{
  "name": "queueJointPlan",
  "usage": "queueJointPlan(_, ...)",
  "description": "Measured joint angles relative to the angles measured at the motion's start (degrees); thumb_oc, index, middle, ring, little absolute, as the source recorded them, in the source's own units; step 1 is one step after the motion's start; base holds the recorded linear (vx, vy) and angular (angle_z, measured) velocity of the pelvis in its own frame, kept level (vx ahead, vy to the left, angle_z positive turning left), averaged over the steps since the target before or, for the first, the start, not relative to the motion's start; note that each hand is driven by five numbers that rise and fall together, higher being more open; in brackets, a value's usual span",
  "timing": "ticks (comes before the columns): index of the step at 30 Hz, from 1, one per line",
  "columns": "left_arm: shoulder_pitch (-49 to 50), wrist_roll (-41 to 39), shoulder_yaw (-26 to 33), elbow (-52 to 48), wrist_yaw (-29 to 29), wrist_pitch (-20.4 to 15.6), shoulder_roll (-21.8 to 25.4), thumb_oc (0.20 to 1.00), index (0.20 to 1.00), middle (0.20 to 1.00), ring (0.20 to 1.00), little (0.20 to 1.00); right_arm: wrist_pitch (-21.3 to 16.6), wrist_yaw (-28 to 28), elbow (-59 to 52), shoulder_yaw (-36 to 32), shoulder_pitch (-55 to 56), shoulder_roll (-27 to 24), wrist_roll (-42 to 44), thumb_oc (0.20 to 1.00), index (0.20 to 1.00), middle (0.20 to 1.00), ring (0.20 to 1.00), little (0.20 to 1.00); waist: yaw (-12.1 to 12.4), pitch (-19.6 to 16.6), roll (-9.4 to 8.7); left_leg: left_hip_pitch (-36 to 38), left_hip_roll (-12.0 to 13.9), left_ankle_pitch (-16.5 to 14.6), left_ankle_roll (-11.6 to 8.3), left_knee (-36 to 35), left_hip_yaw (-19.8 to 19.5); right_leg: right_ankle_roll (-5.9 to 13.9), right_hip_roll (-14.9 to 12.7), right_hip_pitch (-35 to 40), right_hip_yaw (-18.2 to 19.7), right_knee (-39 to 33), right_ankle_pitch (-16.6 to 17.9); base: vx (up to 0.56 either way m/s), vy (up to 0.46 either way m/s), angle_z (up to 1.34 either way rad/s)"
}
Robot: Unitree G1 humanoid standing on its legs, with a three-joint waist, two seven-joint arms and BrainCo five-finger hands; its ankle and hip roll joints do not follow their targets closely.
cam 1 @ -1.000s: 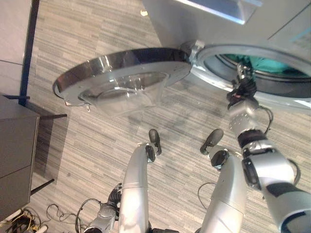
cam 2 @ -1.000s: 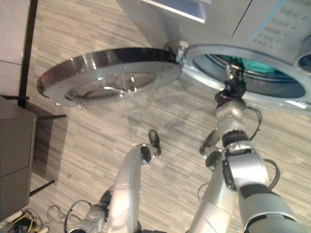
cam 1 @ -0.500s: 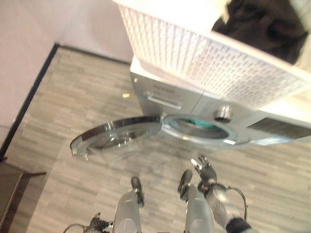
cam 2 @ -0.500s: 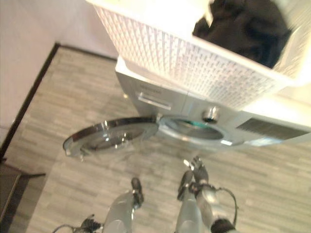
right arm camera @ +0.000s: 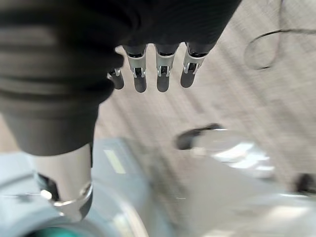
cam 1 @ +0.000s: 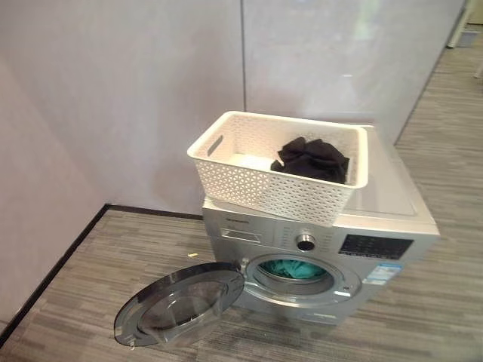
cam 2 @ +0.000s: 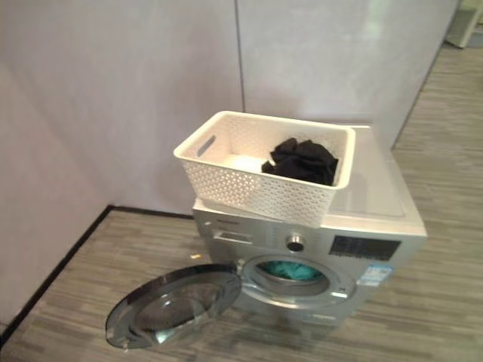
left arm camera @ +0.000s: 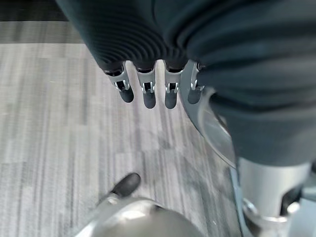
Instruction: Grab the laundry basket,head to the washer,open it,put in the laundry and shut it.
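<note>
Washer: silver front-loader standing on a grey striped floor, against a pale wall. Dial at the middle of the front panel, dark display beside it toward the robot's right.

Door: round, glass-centred, swung fully open toward the robot's left and lying low near the floor, hinged at the drum opening.

Drum opening: uncovered; teal cloth shows inside.

Laundry basket: white, perforated walls, slot handle in the end wall; sits on top of the washer, over its left part, its near wall overhanging the front edge a little. The washer's bare top shows to the basket's right.

Dark clothes: a black heap inside the basket, toward its right end; pale basket bottom bare beside it.

Left hand: seen in its wrist view above the floor, fingers hanging straight in a row, relaxed and holding nothing; the rim of the open door lies just past them.

Right hand: seen in its wrist view, fingers straight and loose, empty, above the floor with the washer's front close by
</note>
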Motion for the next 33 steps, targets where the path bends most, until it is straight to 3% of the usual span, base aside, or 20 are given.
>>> queueJointPlan(2, 0.7, 0.5, 0.3, -0.6, -0.8, -0.3, -0.3, 1.0, 1.0, 1.0, 1.0, 1.0, 1.5, -0.3, -17.4, -2.8, 4.4, -7.1, -3.6, 1.0, 1.0, 1.0, 1.0, 1.0, -1.6, 0.1, 0.02, 0.4, -0.4, 0.0, -0.04, -0.3, 0.1, 0.26, 0.1, 0.1, 0.2, -0.6, 0.1, 0.01, 0.045, -0.05)
queueJointPlan(4, 2.5, 0.6, 0.7, -1.4, -1.4, -0.4, -0.2, 1.0, 1.0, 1.0, 1.0, 1.0, -2.3, 0.5, -35.3, -5.5, 9.3, -16.1, -6.1, 1.0, 1.0, 1.0, 1.0, 1.0, -3.3, 0.6, 0.44, 0.5, -0.8, 0.0, 0.03, -0.4, 0.7, 0.55, -0.1, 0.2, 0.7, -1.3, 0.8, -0.01, 0.051, -0.15)
queueJointPlan(6, 4.4, 2.4, 1.4, -4.3, -2.4, -0.5, 0.2, 1.0, 1.0, 1.0, 1.0, 1.0, -1.0, 8.0, -50.1, -12.0, 17.2, -32.4, -5.0, 1.0, 1.0, 1.0, 1.0, 1.0, -4.2, 0.9, -0.25, 0.4, -1.3, -0.1, -0.04, -0.7, 1.4, 0.71, -0.1, 0.2, 1.6, -2.4, 1.9, 0.03, 0.074, -0.16)
queueJointPlan(7, 5.4, 2.9, 2.4, -4.2, -3.7, -1.4, 0.5, 1.0, 1.0, 1.0, 1.0, 1.0, -3.3, 12.0, -49.1, -20.3, 19.0, -41.2, -4.3, 1.0, 1.0, 1.0, 1.0, 1.0, -4.9, 1.6, -0.74, 0.7, -1.6, 0.0, -0.01, -1.1, 1.5, 0.93, -0.2, 0.3, 1.9, -2.5, 2.2, 0.03, 0.046, -0.08)
queueJointPlan(8, 5.5, 2.9, 2.8, -4.0, -4.3, -1.5, 0.8, 1.0, 1.0, 1.0, 1.0, 1.0, -3.0, 12.5, -46.6, -23.3, 17.7, -43.5, -4.4, 1.0, 1.0, 1.0, 1.0, 1.0, -5.3, 1.7, -1.33, 1.0, -1.6, 0.0, -0.09, -1.3, 1.7, 0.98, -0.1, 0.4, 2.1, -2.7, 2.3, 0.03, 0.027, -0.1)
queueJointPlan(10, 5.7, 2.6, 4.9, -2.4, -6.7, -1.7, 2.3, 1.0, 1.0, 1.0, 1.0, 1.0, -2.5, 12.5, -39.5, -37.3, 16.3, -52.7, -5.1, 1.0, 1.0, 1.0, 1.0, 1.0, -6.4, 1.8, -3.18, 0.9, -1.5, 0.0, -0.08, -1.3, 1.7, 1.22, -0.1, 0.8, 2.0, -3.3, 2.6, 0.02, 0.021, -0.04)
queueJointPlan(13, 5.8, 4.1, 1.1, -2.0, -7.1, -1.7, 3.4, 1.0, 1.0, 1.0, 1.0, 1.0, -4.5, 11.9, -41.0, -39.9, 8.1, -54.6, -6.2, 1.0, 1.0, 1.0, 1.0, 1.0, -7.7, 1.7, -5.78, 0.6, -1.2, 0.1, -0.03, -1.2, 1.9, 0.88, 0.0, 0.9, 2.0, -4.4, 3.4, -0.02, 0.001, -0.06)
queueJointPlan(14, 5.4, 5.8, -0.4, -2.0, -7.2, -1.7, 4.2, 1.0, 1.0, 1.0, 1.0, 1.0, -4.9, 11.9, -41.5, -35.7, 1.9, -54.5, -6.1, 1.0, 1.0, 1.0, 1.0, 1.0, -7.5, 1.2, -7.27, 0.3, -1.3, 0.1, 0.01, -1.2, 2.2, 0.91, 0.0, 0.9, 2.0, -5.3, 4.0, 0.0, 0.0, 0.0)
queueJointPlan(16, 4.7, 7.3, -0.8, -1.9, -7.6, -1.7, 4.2, 1.0, 1.0, 1.0, 1.0, 1.0, -5.3, 12.1, -42.3, -32.3, -0.2, -55.0, -6.1, 1.0, 1.0, 1.0, 1.0, 1.0, -7.2, 1.2, -7.28, 0.1, -1.4, 0.0, 0.05, -1.1, 2.0, 1.33, -0.1, 1.0, 2.0, -5.9, 4.3, 0.0, -0.032, 0.06)
queueJointPlan(17, 3.7, 8.2, -1.0, -1.9, -8.4, -1.5, 4.4, 1.0, 1.0, 1.0, 1.0, 1.0, -5.3, 12.4, -45.2, -26.8, -1.9, -55.6, -7.6, 1.0, 1.0, 1.0, 1.0, 1.0, -5.6, 1.0, -8.5, -0.7, -1.6, 0.1, 0.27, -1.1, 1.3, 1.62, -0.2, 1.1, 1.4, -7.0, 4.8, -0.01, -0.02, 0.15)
queueJointPlan(19, 3.3, 8.5, -1.1, -2.1, -8.4, -1.5, 4.4, 1.0, 1.0, 1.0, 1.0, 1.0, -5.3, 12.4, -46.2, -23.3, -4.3, -55.9, -10.1, 1.0, 1.0, 1.0, 1.0, 1.0, -3.5, 0.9, -8.73, -0.9, -1.8, 0.5, 0.42, -1.1, 0.9, 1.14, -0.3, 1.6, 0.8, -8.0, 5.4, -0.02, -0.021, 0.16)
queueJointPlan(20, 3.1, 8.9, -1.9, -2.0, -8.5, -1.4, 4.4, 1.0, 1.0, 1.0, 1.0, 1.0, -4.8, 12.2, -44.0, -16.0, -11.1, -57.4, -13.6, 1.0, 1.0, 1.0, 1.0, 1.0, -2.7, 1.1, -8.93, -0.9, -1.8, 0.5, 0.42, -0.9, 0.5, 1.18, -0.2, 2.3, 0.1, -8.7, 5.8, -0.02, -0.026, 0.29)
queueJointPlan(21, 1.2, 9.4, -2.8, -1.7, -8.5, -0.7, 4.3, 1.0, 1.0, 1.0, 1.0, 1.0, -3.9, 11.9, -41.3, -2.5, -21.7, -61.3, -17.9, 1.0, 1.0, 1.0, 1.0, 1.0, -1.6, 0.9, -8.59, -1.8, -1.7, 0.5, 0.42, -0.3, -0.3, 1.18, -0.1, 2.4, -0.7, -9.2, 6.0, -0.01, -0.019, 0.32)
queueJointPlan(23, -0.7, 9.4, -2.3, -0.8, -8.5, 0.4, 3.9, 1.0, 1.0, 1.0, 1.0, 1.0, -3.4, 11.9, -41.8, 6.9, -29.1, -63.1, -21.6, 1.0, 1.0, 1.0, 1.0, 1.0, 0.3, 1.1, -8.47, -2.8, -1.7, 1.1, 0.36, -0.6, -1.9, 0.86, 0.0, 2.1, -2.2, -9.3, 6.5, 0.01, -0.008, 0.38)
queueJointPlan(24, -1.0, 9.4, -2.3, -0.8, -8.4, 0.6, 3.9, 1.0, 1.0, 1.0, 1.0, 1.0, -3.1, 11.8, -41.5, 14.8, -37.3, -63.0, -24.9, 1.0, 1.0, 1.0, 1.0, 1.0, 2.1, 1.5, -8.7, -3.4, -1.6, 1.3, 0.27, -0.7, -2.3, 0.7, 0.2, 2.2, -2.8, -9.5, 6.6, 0.01, -0.006, 0.29)
queueJointPlan(27, -2.1, 9.4, -1.9, -0.8, -7.8, 0.8, 4.5, 1.0, 1.0, 1.0, 1.0, 1.0, -3.3, 9.5, -38.5, 31.2, -54.3, -62.2, -30.1, 1.0, 1.0, 1.0, 1.0, 1.0, 4.3, 2.3, -10.12, -3.8, -1.2, 1.8, 0.07, -0.8, -3.4, 0.48, 0.4, 2.3, -3.6, -9.8, 6.7, 0.0, -0.025, 0.18)
queueJointPlan(30, -2.9, 10.1, -5.4, -1.6, -6.7, 0.8, 5.6, 1.0, 1.0, 1.0, 1.0, 1.0, -3.1, 9.0, -36.4, 45.5, -67.9, -61.9, -34.0, 1.0, 1.0, 1.0, 1.0, 1.0, 4.8, 3.3, -12.05, -4.5, -1.0, 1.9, 0.04, -0.4, -3.7, 0.46, 0.4, 2.2, -4.2, -9.8, 6.7, 0.01, -0.018, 0.13)
queueJointPlan(31, -2.5, 10.7, -5.4, -1.8, -6.6, 0.7, 6.4, 1.0, 1.0, 1.0, 1.0, 1.0, -4.1, 8.2, -32.7, 50.0, -76.2, -57.0, -35.2, 1.0, 1.0, 1.0, 1.0, 1.0, 4.5, 3.7, -13.28, -4.5, -1.1, 2.1, 0.14, -0.3, -4.8, 0.34, 0.3, 2.6, -4.9, -9.8, 6.7, 0.06, -0.024, 0.18)
queueJointPlan(32, -3.4, 11.5, -5.1, -1.4, -6.7, 0.8, 6.5, 1.0, 1.0, 1.0, 1.0, 1.0, -4.0, 7.6, -30.7, 58.3, -83.2, -56.3, -36.1, 1.0, 1.0, 1.0, 1.0, 1.0, 4.7, 3.6, -13.66, -4.7, -1.0, 2.1, 0.13, -0.3, -4.8, 0.45, 0.3, 2.6, -4.9, -9.9, 6.6, 0.04, -0.008, 0.22)
queueJointPlan(33, -3.4, 11.7, -5.0, -1.3, -6.7, 0.6, 6.5, 1.0, 1.0, 1.0, 1.0, 1.0, -4.6, 7.6, -30.9, 58.9, -84.4, -56.0, -36.4, 1.0, 1.0, 1.0, 1.0, 1.0, 5.5, 3.5, -13.72, -4.9, -1.1, 2.1, 0.13, -0.4, -5.2, 0.53, 0.1, 2.7, -5.0, -9.8, 6.4, 0.05, -0.004, 0.16)
